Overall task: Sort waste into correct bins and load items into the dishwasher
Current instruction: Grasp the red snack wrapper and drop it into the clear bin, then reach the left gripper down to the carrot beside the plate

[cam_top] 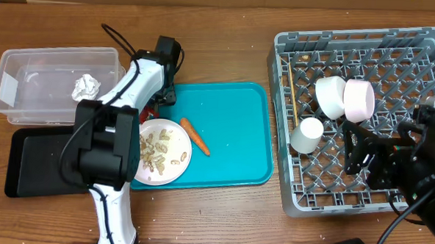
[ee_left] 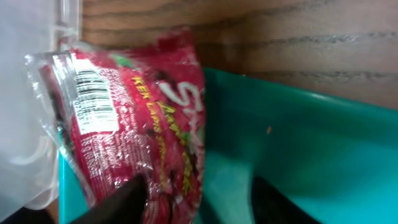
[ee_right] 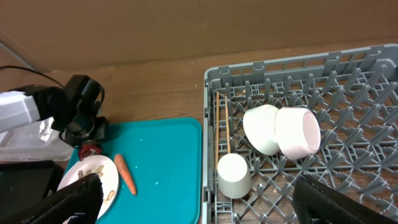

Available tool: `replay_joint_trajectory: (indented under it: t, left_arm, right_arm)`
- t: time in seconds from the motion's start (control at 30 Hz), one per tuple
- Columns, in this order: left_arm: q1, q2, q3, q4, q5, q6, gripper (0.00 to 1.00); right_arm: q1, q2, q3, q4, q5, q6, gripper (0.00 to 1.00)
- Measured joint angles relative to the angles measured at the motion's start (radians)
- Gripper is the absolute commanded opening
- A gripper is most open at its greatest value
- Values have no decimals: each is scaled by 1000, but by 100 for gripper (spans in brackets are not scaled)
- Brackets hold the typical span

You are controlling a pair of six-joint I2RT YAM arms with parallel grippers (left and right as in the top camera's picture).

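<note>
Left wrist view: crinkled red snack wrapper (ee_left: 137,124) fills the left half of the frame, barcode panel at upper left, right against the lens. One dark finger (ee_left: 118,199) of the left gripper (ee_left: 193,208) lies over its lower edge; a second dark shape sits at lower right. Cannot tell whether the wrapper is pinched or only touched.

Overhead: that gripper sits at the upper left corner of the teal serving tray (cam_top: 232,115), a bit of red showing beneath it. On the tray's left part, a white plate (cam_top: 163,177) carrying peanut shells (cam_top: 156,150); the carrot (cam_top: 195,136) lies just right of the plate, on the tray.

Far left: clear tub (cam_top: 29,62) with the crumpled paper ball (cam_top: 86,87) in its right end. The black tray (cam_top: 39,162) lies below the tub, partly under the arm.

Right side: grey dish rack (cam_top: 426,65) holds two white bowls, (cam_top: 330,95) and (cam_top: 360,99), on their sides and touching, with the cup (cam_top: 306,135) upside down lower left of them. Chopsticks (ee_right: 226,124) lie along the rack's left wall (clearest from the right wrist).

Right gripper (ee_right: 196,183) hangs over the rack, fingers spread wide, holding nothing.
</note>
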Motion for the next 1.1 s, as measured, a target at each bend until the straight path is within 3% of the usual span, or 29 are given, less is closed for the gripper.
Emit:
replay_joint_trajectory:
  t: [0.07, 0.23, 0.4, 0.63, 0.67, 0.77, 0.8, 0.93, 1.1]
  left_arm:
    - [0, 1, 0, 6, -2, -6, 4]
    - [0, 1, 23, -44, -2, -4, 4]
    - [2, -11, 166, -170, -2, 1, 4]
    - [63, -168, 274, -222, -39, 8, 4]
    - [95, -188, 280, -222, -44, 8, 6]
    - [188, -204, 288, -222, -35, 20, 48]
    - [217, -204, 288, -224, -17, 24, 53]
    - [303, -202, 299, -292, 91, 67, 53]
    - [249, -226, 343, -400, 169, 109, 52]
  right_arm:
    - [0, 0, 0, -4, 0, 0, 100]
    - [0, 0, 0, -13, 0, 0, 100]
    - [0, 0, 0, -18, 0, 0, 100]
    - [0, 0, 0, -24, 0, 0, 100]
    - [0, 0, 0, -23, 0, 0, 100]
    - [0, 0, 0, -24, 0, 0, 100]
    - [0, 0, 0, -24, 0, 0, 100]
    - [0, 0, 0, -26, 0, 0, 100]
    - [0, 0, 0, -51, 0, 0, 100]
